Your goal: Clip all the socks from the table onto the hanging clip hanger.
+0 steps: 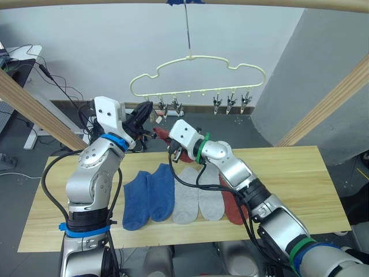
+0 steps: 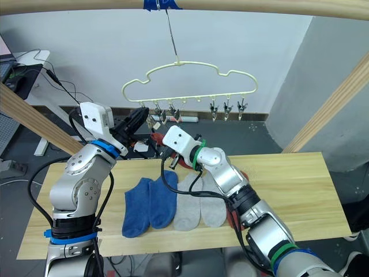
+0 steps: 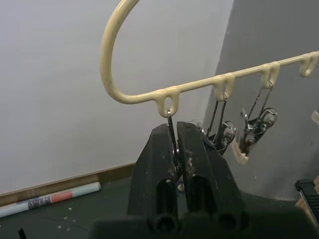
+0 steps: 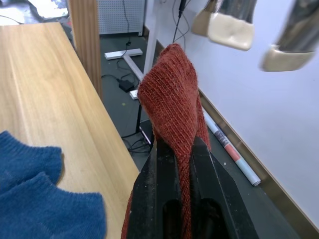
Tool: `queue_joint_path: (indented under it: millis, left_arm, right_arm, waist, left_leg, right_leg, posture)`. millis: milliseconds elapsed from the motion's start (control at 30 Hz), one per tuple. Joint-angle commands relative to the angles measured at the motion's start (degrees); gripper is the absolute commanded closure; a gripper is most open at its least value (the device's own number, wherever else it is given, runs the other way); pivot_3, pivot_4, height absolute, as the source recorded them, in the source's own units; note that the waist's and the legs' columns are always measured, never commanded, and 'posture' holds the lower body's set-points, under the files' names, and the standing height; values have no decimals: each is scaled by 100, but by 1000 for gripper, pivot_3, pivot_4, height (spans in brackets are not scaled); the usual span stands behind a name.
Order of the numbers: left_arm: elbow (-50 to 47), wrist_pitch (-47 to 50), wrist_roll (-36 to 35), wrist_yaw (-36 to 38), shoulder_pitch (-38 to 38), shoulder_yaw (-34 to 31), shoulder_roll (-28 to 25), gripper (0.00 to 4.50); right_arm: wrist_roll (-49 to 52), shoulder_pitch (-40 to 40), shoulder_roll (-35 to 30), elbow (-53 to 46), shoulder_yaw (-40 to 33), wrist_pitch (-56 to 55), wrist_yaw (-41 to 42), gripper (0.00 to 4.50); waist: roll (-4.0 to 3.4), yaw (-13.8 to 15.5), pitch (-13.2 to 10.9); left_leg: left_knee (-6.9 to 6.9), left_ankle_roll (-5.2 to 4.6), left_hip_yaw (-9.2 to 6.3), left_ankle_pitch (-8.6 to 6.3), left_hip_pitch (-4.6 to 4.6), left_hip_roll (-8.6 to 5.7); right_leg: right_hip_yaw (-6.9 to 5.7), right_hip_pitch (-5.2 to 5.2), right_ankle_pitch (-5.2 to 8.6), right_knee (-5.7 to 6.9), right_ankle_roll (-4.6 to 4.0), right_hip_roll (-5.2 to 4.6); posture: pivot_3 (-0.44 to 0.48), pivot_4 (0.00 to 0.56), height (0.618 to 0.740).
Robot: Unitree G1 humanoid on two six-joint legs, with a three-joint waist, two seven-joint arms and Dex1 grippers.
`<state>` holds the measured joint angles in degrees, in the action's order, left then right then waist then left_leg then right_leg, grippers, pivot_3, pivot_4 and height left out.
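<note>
The pale yellow clip hanger [image 1: 199,57] hangs from the top beam with a row of metal clips [image 1: 231,103]. My left gripper [image 3: 174,132] is raised at the hanger's left end and is shut on the leftmost clip [image 3: 172,149]. Just to its right and below the clips, my right gripper [image 4: 174,149] is shut on a rust red sock [image 4: 172,94], held up above the table's far edge. On the table [image 1: 300,179] lie two blue socks [image 1: 149,196], two light grey socks [image 1: 199,196] and another rust red sock [image 1: 233,208], which is partly under my right arm.
A thick wooden frame surrounds the scene: a top beam [image 1: 323,4], a slanted pole on the left [image 1: 34,109] and one on the right [image 1: 328,104]. A desk with cables [image 1: 23,57] stands on the floor at the far left. A grey wall is behind the hanger.
</note>
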<state>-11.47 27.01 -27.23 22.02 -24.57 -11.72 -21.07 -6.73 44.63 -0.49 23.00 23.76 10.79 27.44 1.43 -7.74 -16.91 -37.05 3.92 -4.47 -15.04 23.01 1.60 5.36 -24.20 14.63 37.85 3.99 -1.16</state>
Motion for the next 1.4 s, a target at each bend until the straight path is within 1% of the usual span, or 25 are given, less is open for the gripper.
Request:
queue_joint_path:
  millis: [33,333,533,633,700,733,767,867,1033,1167,1300,1400]
  left_arm:
    - [-294,-27,-94,35,12,-50,-31,4500]
    - [-315,-19,-96,15,78,-26,25,4500]
    - [-316,-18,-83,9,106,-11,47,4500]
    - [-341,75,-206,-97,143,-126,141,4500]
    - [-343,114,-221,-118,157,-152,131,3952]
    - [-344,123,-226,-116,161,-149,119,3800]
    - [-347,132,-229,-120,162,-151,109,3418]
    - [-351,147,-250,-66,181,-156,53,2561]
    - [-409,168,-277,-26,273,-203,-36,2561]
    - [-475,84,-201,-8,373,-184,-103,2533]
    - [-591,-46,-81,-18,532,-160,-121,2533]
    - [-766,-271,99,72,739,3,-126,2533]
  right_arm:
    - [19,172,174,-5,-188,-239,-146,4455]
    - [72,293,469,134,-405,-394,-319,4455]
    - [124,296,604,73,-483,-405,-253,4455]
    - [122,299,640,41,-503,-408,-224,4455]
    - [120,302,652,37,-510,-407,-213,4500]
    - [119,302,655,36,-511,-406,-209,4500]
    - [120,304,659,33,-510,-406,-204,4500]
    - [120,311,672,39,-502,-423,-187,4500]
    - [221,288,696,21,-463,-356,-11,4500]
    - [290,242,733,-40,-477,-325,102,3395]
    - [191,191,617,-167,-389,-233,186,1943]
    - [135,-97,289,-740,-339,-202,361,1943]
  waist:
    - [0,-11,0]
    - [0,-22,0]
    - [0,-22,0]
    - [0,-22,0]
    - [0,-22,0]
    - [0,-23,0]
    - [0,-23,0]
    - [0,-23,0]
    - [0,-24,0]
    - [0,-23,0]
    - [1,-23,1]
    - [1,-8,1]
  left_leg:
    - [-1,0,0,0,-1,0]
    - [0,3,-1,2,-6,1]
    - [0,3,0,2,-5,2]
    - [0,3,0,2,-6,2]
    - [0,3,0,2,-6,2]
    - [0,3,0,2,-6,2]
    - [0,3,-1,2,-6,2]
    - [0,3,0,2,-6,2]
    - [0,3,0,2,-6,2]
    - [0,3,0,2,-6,2]
    - [0,3,-1,2,-6,2]
    - [0,3,-1,2,-5,2]
  right_leg:
    - [1,0,0,3,0,0]
    - [0,-1,0,13,0,2]
    - [0,-1,0,13,0,2]
    - [1,-1,0,14,0,2]
    - [0,-2,0,14,0,2]
    - [0,-2,0,14,0,2]
    - [0,-2,0,14,0,2]
    - [1,-2,0,14,0,2]
    - [0,-2,0,14,0,2]
    - [-1,-2,0,15,0,2]
    - [0,-2,0,15,0,2]
    - [0,-2,0,14,0,1]
  posture:
    - [-141,284,740]
    - [-145,283,740]
    - [-144,282,740]
    - [-144,282,740]
    - [-144,282,740]
    - [-144,282,740]
    - [-144,282,740]
    - [-145,279,740]
    - [-144,275,740]
    - [-140,273,740]
    - [-141,270,740]
    - [-135,268,740]
